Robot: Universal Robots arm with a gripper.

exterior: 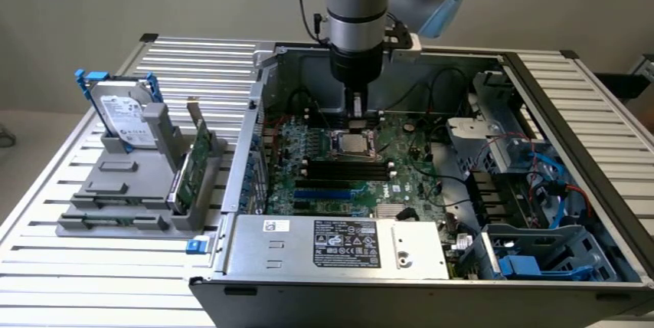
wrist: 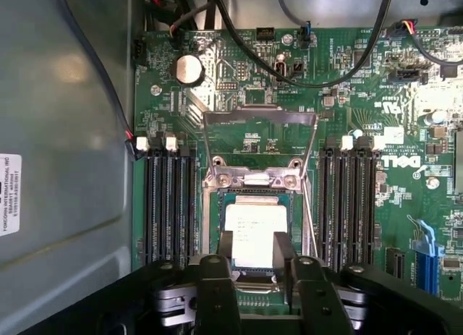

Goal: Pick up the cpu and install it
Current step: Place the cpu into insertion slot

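The cpu (wrist: 255,223), a small silvery square chip, lies flat in the motherboard's socket (wrist: 210,226). The socket's metal load frame (wrist: 259,118) is swung up and open. My gripper (wrist: 253,252) is down over the chip, with one black finger (wrist: 226,247) at each of two opposite edges, closed in on it. In the exterior view the gripper (exterior: 356,117) hangs straight down from the arm inside the open computer case, just over the cpu (exterior: 354,144) on the green motherboard (exterior: 409,182).
RAM slots (wrist: 166,205) flank the socket on both sides, and black cables (wrist: 289,67) run across the board behind it. The case walls (exterior: 256,106) and a drive cage (exterior: 491,136) box in the space. Outside the case, a grey rack (exterior: 133,182) holds a hard drive (exterior: 128,117).
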